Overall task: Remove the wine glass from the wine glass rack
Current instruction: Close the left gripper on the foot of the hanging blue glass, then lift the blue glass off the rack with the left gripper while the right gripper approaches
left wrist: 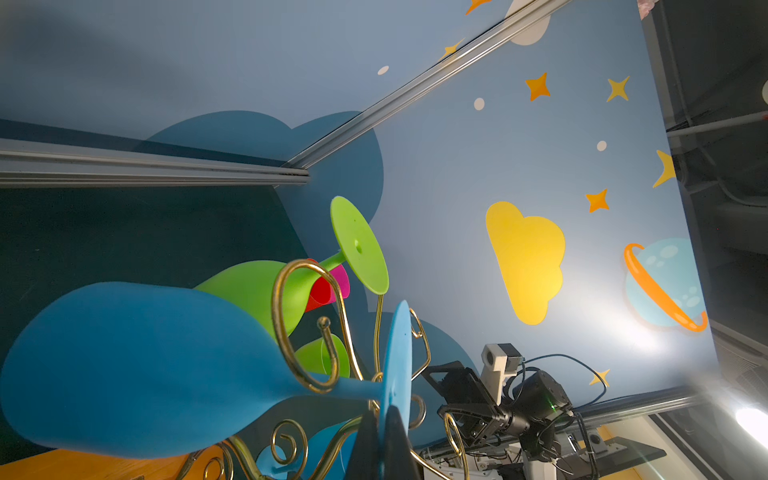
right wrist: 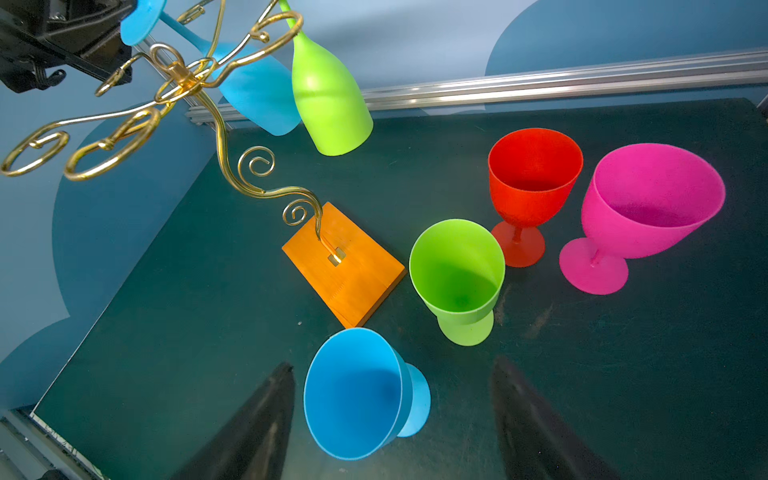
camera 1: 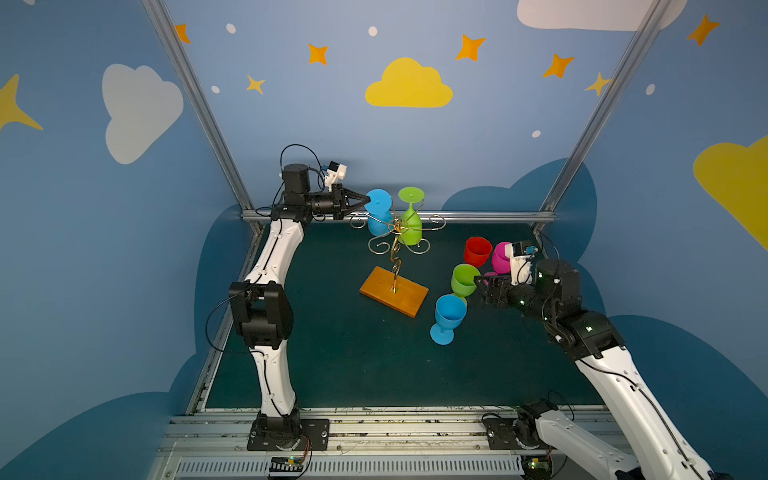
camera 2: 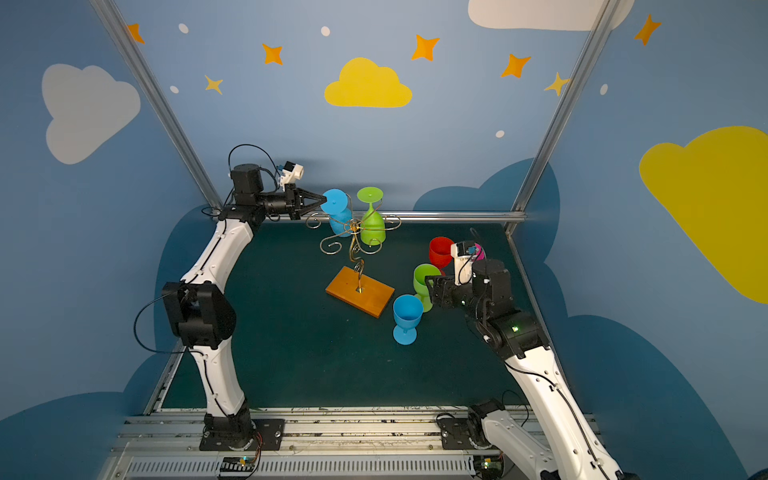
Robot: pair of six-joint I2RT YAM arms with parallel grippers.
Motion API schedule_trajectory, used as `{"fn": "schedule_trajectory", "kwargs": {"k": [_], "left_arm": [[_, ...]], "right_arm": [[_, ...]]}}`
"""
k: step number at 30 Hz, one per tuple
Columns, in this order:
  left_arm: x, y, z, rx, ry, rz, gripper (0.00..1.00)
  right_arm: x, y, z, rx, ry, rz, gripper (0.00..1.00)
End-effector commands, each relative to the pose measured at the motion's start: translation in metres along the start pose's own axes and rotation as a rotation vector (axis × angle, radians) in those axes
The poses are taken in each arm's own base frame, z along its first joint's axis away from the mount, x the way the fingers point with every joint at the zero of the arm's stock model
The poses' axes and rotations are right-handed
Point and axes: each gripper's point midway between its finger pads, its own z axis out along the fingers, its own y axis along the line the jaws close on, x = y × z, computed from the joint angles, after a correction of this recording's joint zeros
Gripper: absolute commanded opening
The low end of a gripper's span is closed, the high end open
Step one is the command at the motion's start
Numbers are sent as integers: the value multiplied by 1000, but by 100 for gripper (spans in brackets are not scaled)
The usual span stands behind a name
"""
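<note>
The wine glass rack [camera 1: 395, 249], gold wire on an orange-brown wooden base [camera 1: 394, 291], stands mid-table. Two glasses hang upside down from its arms: a blue wine glass [camera 1: 379, 216] and a green one [camera 1: 410, 226]. My left gripper [camera 1: 368, 200] reaches in from the left at arm height. It is shut on the rim of the blue glass's round foot [left wrist: 397, 365], and the black fingertips [left wrist: 395, 419] pinch the disc edge. The glass's stem still sits inside a gold loop [left wrist: 303, 324]. My right gripper [right wrist: 392, 362] hovers open, high over the table to the right of the rack.
Several glasses stand upright right of the rack: blue [right wrist: 357, 399], green [right wrist: 457, 274], red [right wrist: 534, 178] and pink [right wrist: 648, 203]. The blue one lies right below my right gripper's open fingers. A metal rail [camera 1: 478, 216] runs along the back edge behind the rack.
</note>
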Motion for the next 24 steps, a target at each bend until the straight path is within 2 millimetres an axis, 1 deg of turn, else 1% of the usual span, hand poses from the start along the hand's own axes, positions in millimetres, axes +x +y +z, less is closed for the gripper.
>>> {"fn": "schedule_trajectory", "kwargs": {"k": [1, 4, 10, 14, 17, 19, 21, 24], "left_arm": [[-8, -22, -13, 8, -36, 80, 3], [-11, -21, -21, -3, -57, 79, 3], [-22, -12, -40, -31, -115, 70, 3], [-34, -10, -56, -37, -171, 66, 3], [-47, -13, -70, -38, -217, 72, 3], [-54, -21, -78, -25, -244, 85, 3], [-60, -33, -83, -3, -262, 103, 3], [-65, -62, -89, 31, -262, 153, 3]], "right_arm": [[-5, 4, -1, -22, -25, -8, 74], [-5, 4, 1, -23, -21, -7, 73], [-5, 3, 1, -20, -24, -9, 74], [-6, 3, -1, -17, -31, -12, 74], [-8, 3, -1, -17, -35, -15, 73], [-12, 5, -2, -23, -47, -23, 74], [-19, 8, -3, -35, -70, -46, 73], [-38, 18, -9, -74, -120, -86, 74]]}}
